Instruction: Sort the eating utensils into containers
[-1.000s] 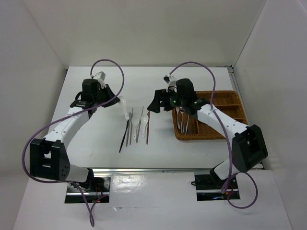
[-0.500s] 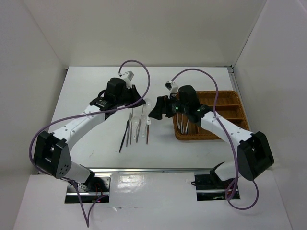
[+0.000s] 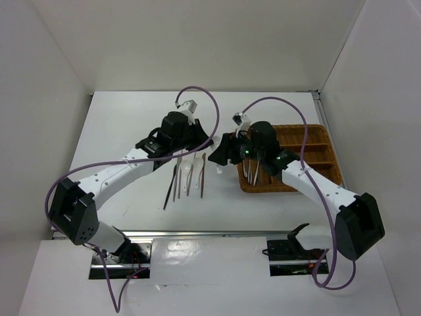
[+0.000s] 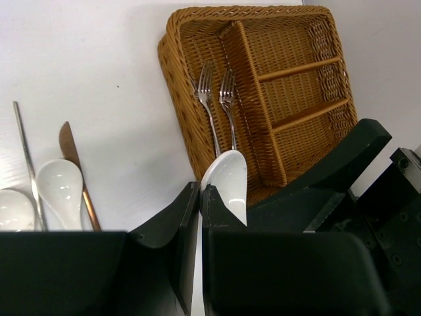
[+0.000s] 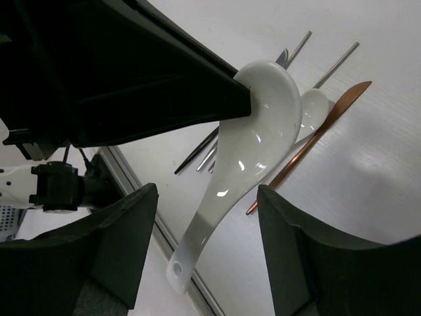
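L grip (image 4: pixel 199 191) mine, clamped on bowl of glossy white spoon (image 5: pixel 256 125), off table, near brown woven wicker tray (image 4: pixel 172 79) | R grip (image 5: pixel 207 191) wide apart, flanking spoon handle, no contact | 2 slim silver metal forks (image 4: pixel 210 105) in tray's long compartment | on matte white table (image 4: pixel 99 59): smooth white spoon (image 4: pixel 59 187), flat copper-brown stick (image 4: pixel 75 164), thin grey stick (image 4: pixel 26 158)
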Robot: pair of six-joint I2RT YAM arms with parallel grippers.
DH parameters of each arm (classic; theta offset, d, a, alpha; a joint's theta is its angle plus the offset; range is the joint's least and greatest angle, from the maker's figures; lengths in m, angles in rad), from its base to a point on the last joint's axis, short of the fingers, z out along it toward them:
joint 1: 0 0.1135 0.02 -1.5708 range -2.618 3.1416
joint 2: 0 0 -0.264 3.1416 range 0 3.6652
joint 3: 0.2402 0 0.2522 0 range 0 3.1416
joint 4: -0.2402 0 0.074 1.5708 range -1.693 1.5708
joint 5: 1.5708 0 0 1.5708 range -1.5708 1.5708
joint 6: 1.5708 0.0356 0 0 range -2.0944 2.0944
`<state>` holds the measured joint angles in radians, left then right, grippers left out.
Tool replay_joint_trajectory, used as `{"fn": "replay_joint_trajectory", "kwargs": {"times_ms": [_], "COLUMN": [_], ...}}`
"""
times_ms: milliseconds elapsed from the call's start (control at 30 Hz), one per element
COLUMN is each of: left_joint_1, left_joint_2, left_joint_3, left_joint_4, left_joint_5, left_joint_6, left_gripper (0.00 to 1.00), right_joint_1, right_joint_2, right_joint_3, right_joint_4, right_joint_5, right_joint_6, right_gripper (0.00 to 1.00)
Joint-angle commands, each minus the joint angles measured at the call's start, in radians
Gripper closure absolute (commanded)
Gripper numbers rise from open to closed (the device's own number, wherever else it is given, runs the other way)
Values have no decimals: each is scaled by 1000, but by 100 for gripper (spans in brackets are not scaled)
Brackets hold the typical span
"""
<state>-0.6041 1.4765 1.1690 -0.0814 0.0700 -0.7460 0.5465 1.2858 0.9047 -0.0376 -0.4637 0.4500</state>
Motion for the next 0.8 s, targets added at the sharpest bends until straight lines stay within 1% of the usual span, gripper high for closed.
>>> {"fn": "replay_joint_trajectory", "kwargs": {"times_ms": [0,33,67,133,167,200,267,300,333,367,400,433,467,500,567,667,700,733,767], "left_joint_1": [-16,-16,-26,-37,-37,-37,-37,-37,-37,-37,-37,-37,-37,-37,-37,-37,-27,-17,-17], "left_joint_2": [-45,-45,-45,-45,-57,-73,-88,-88,-88,-88,-88,-88,-78,-78,-78,-102,-111,-111,-111], "left_joint_3": [-6,-6,-6,-6,-15,-15,-41,-42,-42,-42,-19,-8,3,3,12,12,12,12,12], "left_joint_4": [80,80,80,69,69,69,69,69,69,51,36,14,-44,-64,-104,-161,-176,-201,-210], "left_joint_5": [-45,-45,-45,-58,-67,-67,-76,-76,-67,-67,-67,-67,-79,-90,-134,-203,-214,-226,-226], "left_joint_6": [-55,-55,-55,-55,-55,-65,-66,-66,-46,-33,-21,-10,-1,-1,25,51,66,77,86], "left_gripper": [88,86,86,86,86,86,86,85,81,77,69,61,49,43,35,14,9,8,8], "right_joint_1": [23,23,23,23,23,23,23,23,23,23,23,23,23,23,23,14,0,-19,-67], "right_joint_2": [-40,-40,-49,-49,-49,-49,-49,-49,-49,-49,-58,-59,-59,-59,-59,-39,-39,-26,-10], "right_joint_3": [-18,-27,-27,-27,-27,-27,-16,-16,-7,-7,2,2,13,13,40,77,86,105,114], "right_joint_4": [13,13,13,-11,-22,-45,-68,-79,-100,-110,-120,-143,-159,-174,-222,-283,-294,-294,-306], "right_joint_5": [36,45,57,68,68,86,106,124,161,181,201,226,290,324,422,528,565,565,577], "right_joint_6": [15,15,15,6,6,6,6,-3,6,6,18,27,53,64,75,84,84,66,56], "right_gripper": [32,36,46,57,71,78,85,93,96,98,100,100,100,100,100,100,100,100,100]}}
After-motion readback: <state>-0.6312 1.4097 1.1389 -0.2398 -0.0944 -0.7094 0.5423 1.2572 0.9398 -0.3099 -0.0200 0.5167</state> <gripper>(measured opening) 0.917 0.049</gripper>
